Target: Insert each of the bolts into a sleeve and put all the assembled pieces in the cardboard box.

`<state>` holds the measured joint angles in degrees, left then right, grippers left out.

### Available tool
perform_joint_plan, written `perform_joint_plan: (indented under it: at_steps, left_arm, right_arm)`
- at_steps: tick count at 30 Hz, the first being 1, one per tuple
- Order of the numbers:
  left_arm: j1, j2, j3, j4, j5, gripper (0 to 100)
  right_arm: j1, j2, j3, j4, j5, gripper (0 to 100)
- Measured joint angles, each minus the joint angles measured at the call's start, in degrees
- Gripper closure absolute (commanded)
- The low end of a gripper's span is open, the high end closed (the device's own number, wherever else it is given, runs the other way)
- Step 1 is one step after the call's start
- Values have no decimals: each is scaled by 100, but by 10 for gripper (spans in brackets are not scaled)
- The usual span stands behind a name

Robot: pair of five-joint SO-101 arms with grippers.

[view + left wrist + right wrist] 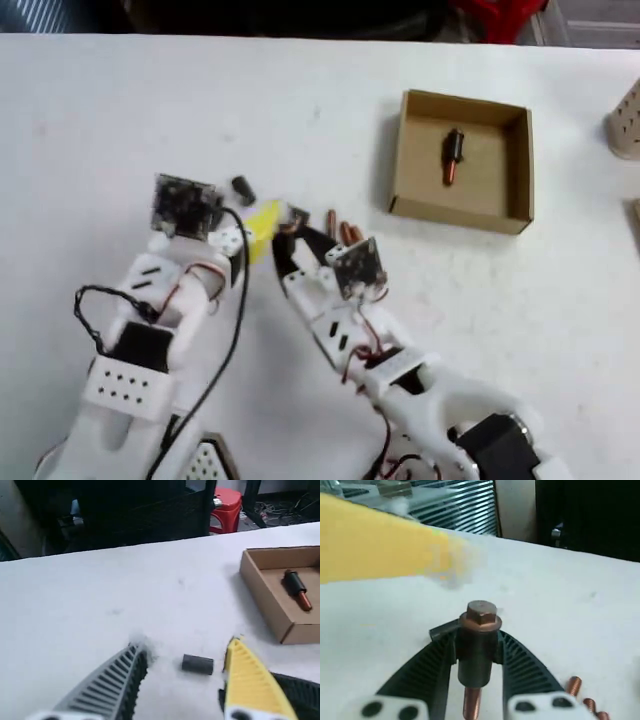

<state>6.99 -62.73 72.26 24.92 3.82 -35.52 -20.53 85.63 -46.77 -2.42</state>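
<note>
left gripper (186,649): low over table (100,590), jaws spread wide
loose sleeve (197,664): lying between those jaws
right gripper (475,635): clamped on sleeved bolt (476,652), head pointing outward
spare bolts (343,232): just beside it
cardboard box (458,214): beyond, one assembled piece (453,155) inside

White table, room behind.
The table (300,90) bears a beige perforated holder (627,125) at one edge. Beyond the table stand a red stool (227,507) and a dark chair (145,515), with floor cables (290,502) and window blinds (450,505).

assembled piece (453,157) in box (492,175), bolts (345,232) outside
</note>
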Motion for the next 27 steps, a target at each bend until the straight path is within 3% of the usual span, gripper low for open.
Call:
perform_joint_plan:
  at_steps: [2,4,12,19,23,27]
  left_arm:
    - [-79,0,176,-35,0,993]
    - [-149,0,352,-211,0,952]
    - [-484,105,404,-413,0,977]
    - [-642,1925,-123,-440,0,977]
    - [-738,3200,-659,-352,0,977]
    - [-941,3560,-879,290,0,977]
  right_arm:
    - [193,0,-193,457,-9,981]
    - [396,0,-422,993,-26,981]
    - [1134,-1248,-730,3420,-35,981]
    - [2374,-2426,-1618,6295,-35,981]
    - [2945,-2295,-2426,7499,-35,981]
    - [3314,-1468,-3455,8185,-35,978]
